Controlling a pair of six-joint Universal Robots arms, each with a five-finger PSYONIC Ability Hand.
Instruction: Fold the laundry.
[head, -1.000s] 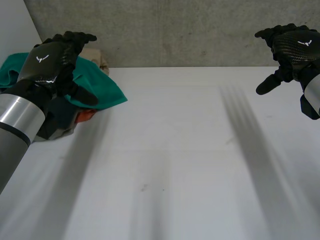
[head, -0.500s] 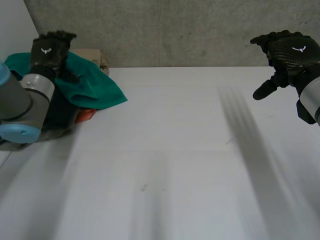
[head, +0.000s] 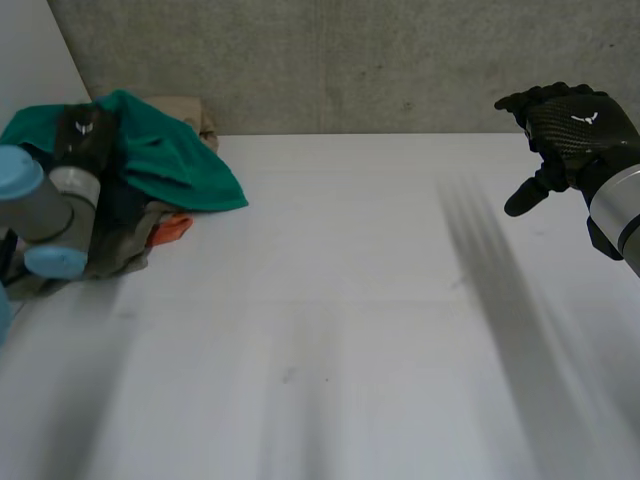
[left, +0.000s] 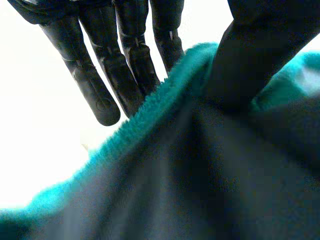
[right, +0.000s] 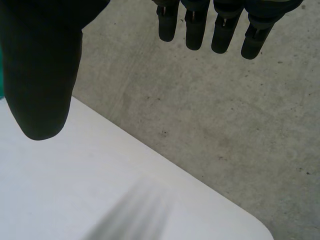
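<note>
A pile of laundry lies at the table's far left corner, topped by a teal cloth (head: 175, 165). Under it are a beige piece (head: 188, 108), an orange piece (head: 172, 228) and a grey-olive piece (head: 122, 252). My left hand (head: 85, 135) reaches down into the pile. In the left wrist view the teal cloth's (left: 150, 165) fuzzy edge runs between this hand's (left: 107, 75) fingers and thumb, which pinch it. My right hand (head: 568, 122) hovers above the table's far right, fingers straight and thumb apart, holding nothing; the right wrist view shows the same hand (right: 40, 70).
The white table (head: 350, 320) stretches bare from the pile to the right side. A grey concrete wall (head: 350, 60) stands right behind its far edge. The table's far right corner (right: 260, 232) appears below the right hand.
My left arm has swung back to the pile, and its hand has gone from open above the teal cloth to closed on the cloth's edge. The right hand drifted slightly left.
</note>
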